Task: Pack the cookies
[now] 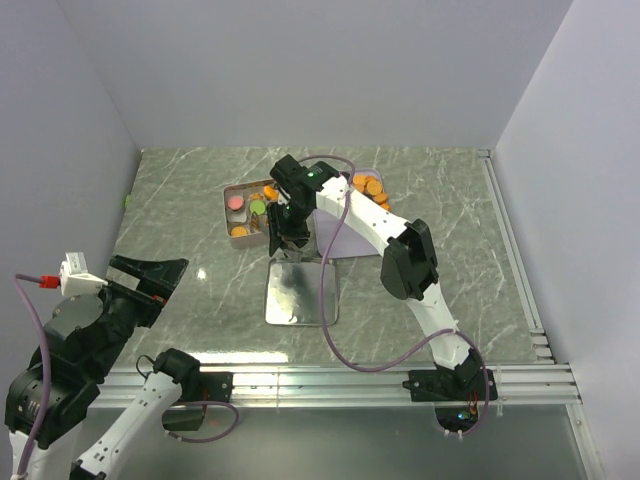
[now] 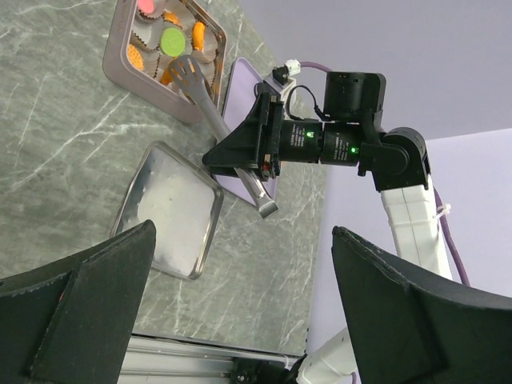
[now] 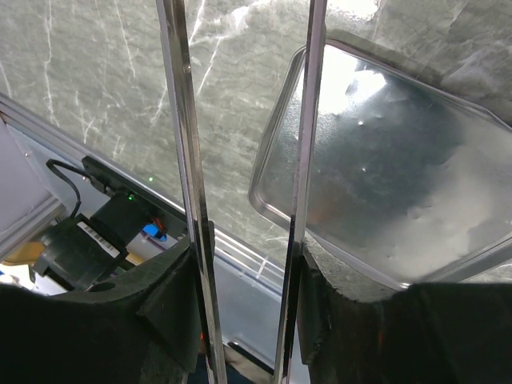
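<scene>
Cookies (image 2: 173,38): small flat discs, mostly orange, some pink, green

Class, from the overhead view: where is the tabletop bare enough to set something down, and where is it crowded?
Free: the marble right of the lavender tray out to the side rail, and left of the tin toward the wall. Crowded: the middle, where tin, lavender tray and silver tray sit close around the right gripper holding tongs.

marble table (image 1: 180,200), tin (image 2: 142,83), steel tray (image 1: 300,296), lavender tray (image 2: 238,88)
</scene>
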Robot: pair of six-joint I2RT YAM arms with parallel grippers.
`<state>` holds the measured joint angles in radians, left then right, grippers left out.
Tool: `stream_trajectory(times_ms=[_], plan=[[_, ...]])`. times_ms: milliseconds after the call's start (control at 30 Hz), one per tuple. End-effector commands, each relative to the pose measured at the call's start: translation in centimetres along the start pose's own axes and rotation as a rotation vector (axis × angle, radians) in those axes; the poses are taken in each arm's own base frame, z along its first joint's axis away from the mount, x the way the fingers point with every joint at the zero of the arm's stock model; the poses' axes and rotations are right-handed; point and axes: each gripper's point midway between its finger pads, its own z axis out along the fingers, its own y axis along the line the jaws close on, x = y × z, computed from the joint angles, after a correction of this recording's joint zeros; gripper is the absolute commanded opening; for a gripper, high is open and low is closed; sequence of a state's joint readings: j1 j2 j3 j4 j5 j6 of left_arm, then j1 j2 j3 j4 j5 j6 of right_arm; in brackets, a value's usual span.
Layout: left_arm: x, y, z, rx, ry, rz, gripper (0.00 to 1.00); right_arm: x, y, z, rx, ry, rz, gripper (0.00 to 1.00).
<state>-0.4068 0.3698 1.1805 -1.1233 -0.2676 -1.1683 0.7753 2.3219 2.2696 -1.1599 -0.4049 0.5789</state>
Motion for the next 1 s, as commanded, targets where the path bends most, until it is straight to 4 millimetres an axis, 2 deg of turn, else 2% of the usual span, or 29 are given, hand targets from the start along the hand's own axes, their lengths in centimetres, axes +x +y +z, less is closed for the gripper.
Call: stream_trajectory(times_ms=[0,167,333,400,567,600,667,733,833,867,967], plan=[[-0.5,-0.8,-0.6,0.034,-0.017,-0.016,0.98,-0.7,1.3,-2.6,-0.039,-0.062,-0.037,0.49],[-0.5,-0.7,-0.7,0.036,-0.014,-0.027,0.97,-0.6,1.8,-4.2,-0.049,-0.087,-0.044,0.49],[-0.4,-0.6,-0.9,0.042,-0.011,-0.037,0.97,-0.7,2.4,-7.7,-0.064,-0.146,-0.054,0.49],[-0.3,-0.6,-0.9,0.044,-0.009,-0.042,0.97,-0.8,2.2,-9.7,-0.069,-0.179,-0.052,0.49],[0.2,-0.7,-0.3,0.047,0.008,-0.044,0.97,-1.0,1.1,-13.2,-0.068,-0.236,-0.039,0.49],[0.4,-0.7,-0.1,0.047,0.013,-0.045,0.97,-1.1,0.4,-14.4,-0.062,-0.255,-0.031,0.49],[0.7,-0.9,0.3,0.054,0.027,-0.044,0.97,-1.2,-0.8,-15.4,-0.038,-0.275,-0.018,0.49],[1.0,-1.1,0.6,0.056,0.040,-0.040,0.96,-1.3,-2.9,-16.7,-0.004,-0.299,0.005,0.49],[1.3,-1.1,1.1,0.053,0.051,-0.037,0.96,-1.2,-7.1,-17.7,0.062,-0.317,0.061,0.49],[1.3,-1.3,1.2,0.062,0.054,-0.037,0.96,-0.6,-8.6,-17.0,0.090,-0.294,0.086,0.49],[1.7,-1.2,1.6,0.060,0.064,-0.037,0.96,-0.4,-11.8,-17.7,0.137,-0.304,0.127,0.49]])
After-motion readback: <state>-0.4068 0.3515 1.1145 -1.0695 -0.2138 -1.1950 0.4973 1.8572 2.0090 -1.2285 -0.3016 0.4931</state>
